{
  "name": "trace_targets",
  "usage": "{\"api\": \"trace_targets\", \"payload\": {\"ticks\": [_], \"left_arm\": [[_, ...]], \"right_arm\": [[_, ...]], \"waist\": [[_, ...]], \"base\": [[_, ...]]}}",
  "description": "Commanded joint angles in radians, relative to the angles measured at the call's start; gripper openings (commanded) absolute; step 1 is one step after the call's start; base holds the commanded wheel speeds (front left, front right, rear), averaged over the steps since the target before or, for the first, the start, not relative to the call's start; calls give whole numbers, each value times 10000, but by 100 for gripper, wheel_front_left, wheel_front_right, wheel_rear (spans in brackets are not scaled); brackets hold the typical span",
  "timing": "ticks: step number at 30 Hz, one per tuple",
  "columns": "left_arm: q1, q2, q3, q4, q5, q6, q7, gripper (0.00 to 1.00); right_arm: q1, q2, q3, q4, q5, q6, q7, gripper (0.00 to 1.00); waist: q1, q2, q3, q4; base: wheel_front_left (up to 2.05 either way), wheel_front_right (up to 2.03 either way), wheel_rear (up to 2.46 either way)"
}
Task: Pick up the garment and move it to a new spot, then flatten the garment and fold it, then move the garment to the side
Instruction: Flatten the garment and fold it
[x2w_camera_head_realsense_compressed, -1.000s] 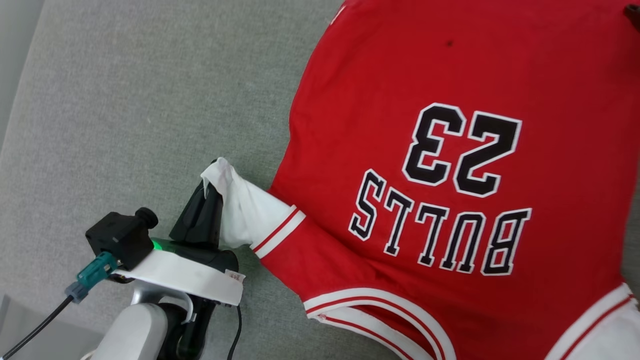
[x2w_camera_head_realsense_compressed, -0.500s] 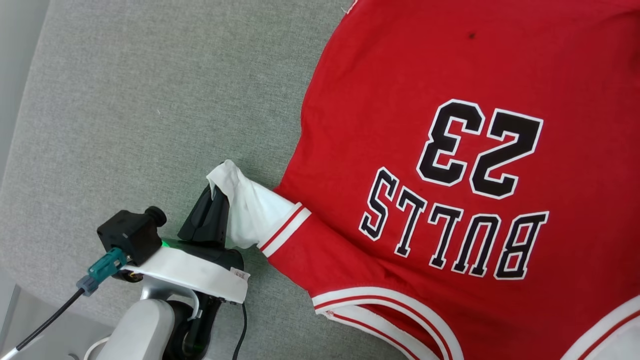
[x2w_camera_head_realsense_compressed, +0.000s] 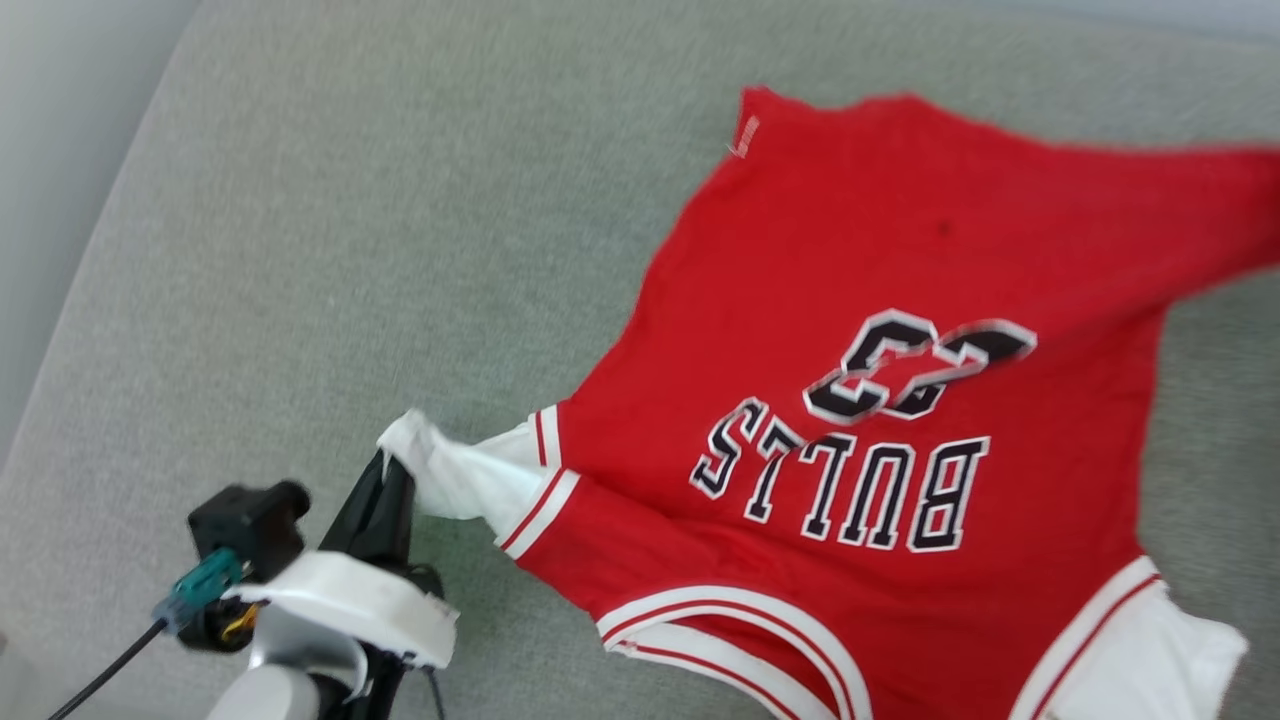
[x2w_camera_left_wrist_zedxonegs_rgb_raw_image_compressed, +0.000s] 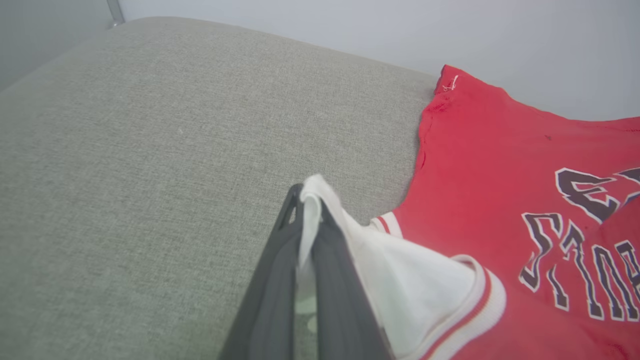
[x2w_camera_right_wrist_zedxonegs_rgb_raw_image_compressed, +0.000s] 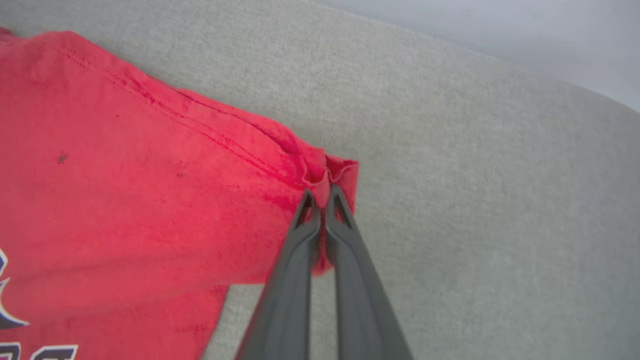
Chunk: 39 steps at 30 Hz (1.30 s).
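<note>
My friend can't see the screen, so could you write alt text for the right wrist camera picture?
The right gripper, its two dark fingers shut, pinches a bunched red corner of the garment. The cloth spreads to the left over a grey woven cushion, with a pale wall beyond.

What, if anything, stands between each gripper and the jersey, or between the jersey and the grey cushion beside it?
Nothing visible does. The left gripper is shut on the white sleeve of the jersey, the right gripper is shut on its red hem corner, and no object shows on the grey cushion beside it.
</note>
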Motion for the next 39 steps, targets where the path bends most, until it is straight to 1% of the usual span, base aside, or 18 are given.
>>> {"api": "trace_targets", "payload": {"ticks": [1, 4, 7, 13, 16, 19, 20, 21, 22, 24, 27, 32, 33, 34, 37, 39], "left_arm": [[279, 119, 86, -42, -41, 159, 68, 0], [854, 297, 266, -135, -103, 496, 235, 0], [1400, 426, 338, -394, -112, 818, 444, 0], [2201, 719, 474, -862, -210, 1327, 956, 0], [2473, 803, 571, -972, -289, 1508, 1140, 0], [2625, 855, 648, -1020, -366, 1632, 1253, 0], [2685, 868, 664, -1011, -402, 1662, 1277, 0], [2745, 866, 676, -1010, -411, 1689, 1300, 0], [2778, 865, 681, -1019, -429, 1713, 1317, 0], [2809, 875, 690, -1046, -488, 1738, 1362, 0], [2851, 898, 700, -1095, -519, 1748, 1414, 0], [2668, 950, 700, -1242, -532, 1732, 1453, 0], [2538, 980, 731, -1397, -518, 1742, 1434, 0], [2482, 994, 742, -1453, -496, 1734, 1414, 0], [2220, 1007, 705, -1618, -409, 1646, 1364, 0], [1969, 981, 653, -1685, -369, 1595, 1336, 0]], "right_arm": [[781, -236, 3, -319, 180, -7, 102, 0], [2379, -492, -130, -1160, 591, -7, 377, 0], [4230, -671, -503, -2004, 790, -9, 658, 0], [7807, 46, -1495, -3749, 1007, -7, 1391, 0], [9324, 706, -1795, -4314, 962, -7, 1567, 0], [10362, 1511, -2032, -4621, 1040, -7, 1578, 0], [10618, 1701, -2072, -4679, 967, -7, 1502, 18], [10823, 1908, -2104, -4698, 977, -9, 1464, 48], [10967, 2136, -2183, -4725, 1013, -9, 1343, 100], [11039, 2376, -2277, -4850, 1037, -7, 946, 100], [10780, 2548, -2368, -5028, 1002, -7, -139, 100], [9880, 2650, -2579, -4885, 849, -7, -2703, 100], [9033, 2712, -2440, -4592, 850, -7, -4015, 100], [8687, 2676, -2393, -4502, 788, -7, -4403, 100], [7778, 2591, -2032, -4108, 743, -7, -5139, 100], [7103, 2482, -1706, -3809, 807, -6, -5211, 100]], "waist": [[0, 0, -1035, -666], [0, 0, -1698, -1119], [0, 0, -2162, -1481], [0, 0, -2800, -2105], [0, 0, -2905, -2314], [0, 0, -2957, -2467], [0, 0, -2987, -2517], [0, 0, -3023, -2566], [0, 0, -3051, -2603], [0, 0, -3066, -2653], [0, 0, -3055, -2717], [0, 0, -2862, -2744], [0, 0, -2601, -2749], [0, 0, -2474, -2739], [0, 0, -2065, -2620], [0, 0, -1770, -2491]], "base": [[0, 0, 0], [0, 0, 0], [0, 0, 0], [0, 0, 0], [0, 0, 0], [0, 0, 0], [0, 0, 0], [0, 0, 0], [0, 0, 0], [0, 0, 0], [0, 0, 0], [0, 0, 0], [0, 0, 0], [0, 0, 0], [0, 0, 0], [0, 0, 0]]}}
